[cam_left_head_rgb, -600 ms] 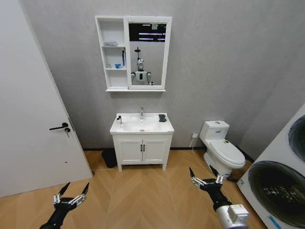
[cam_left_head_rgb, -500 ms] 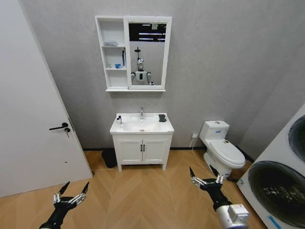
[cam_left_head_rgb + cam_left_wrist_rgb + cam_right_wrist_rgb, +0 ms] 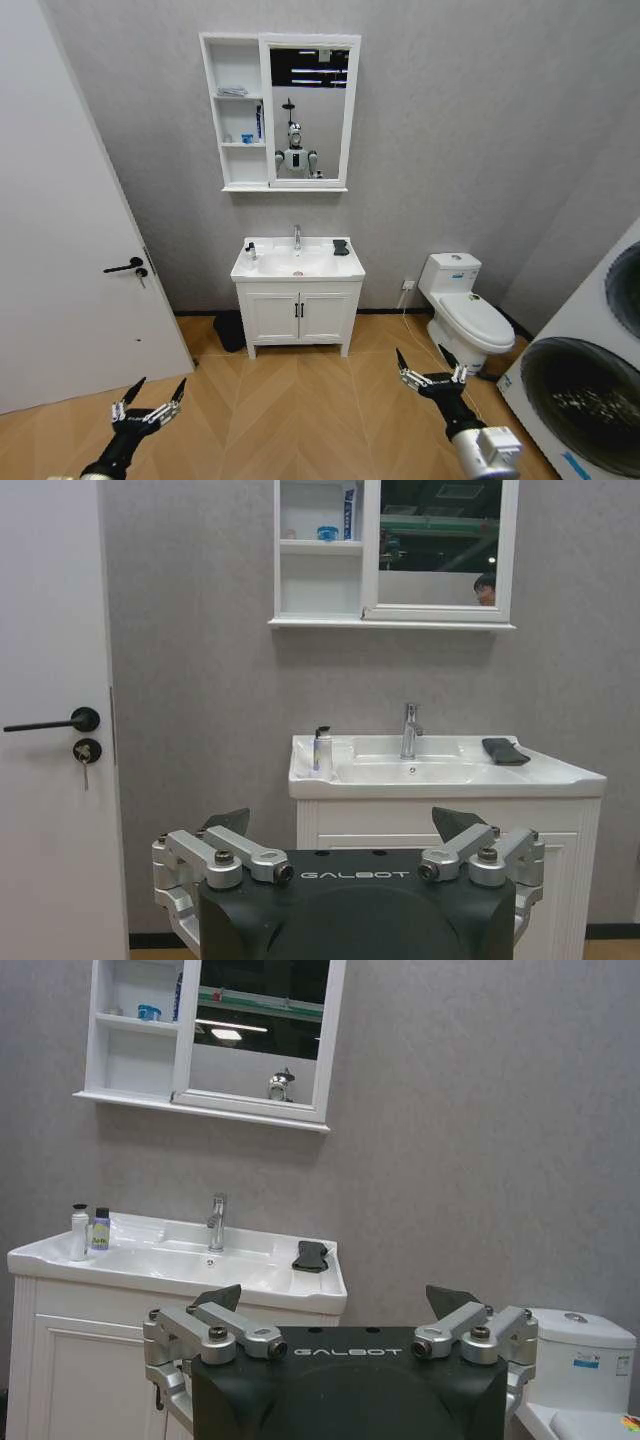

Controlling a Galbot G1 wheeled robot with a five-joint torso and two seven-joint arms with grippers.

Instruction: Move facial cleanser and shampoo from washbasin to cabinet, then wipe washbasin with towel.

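Two bottles (image 3: 88,1232) stand at one end of the washbasin (image 3: 298,262) and the black towel (image 3: 341,247) lies at the other, well ahead of both grippers. The cabinet (image 3: 279,111) hangs above. Left gripper (image 3: 148,397) and right gripper (image 3: 428,364) hover low over the floor, fingers spread, holding nothing.

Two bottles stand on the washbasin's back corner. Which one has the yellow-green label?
The shorter dark-capped bottle, standing nearer the tap. The taller bottle beside it, at the washbasin edge, is plain white.
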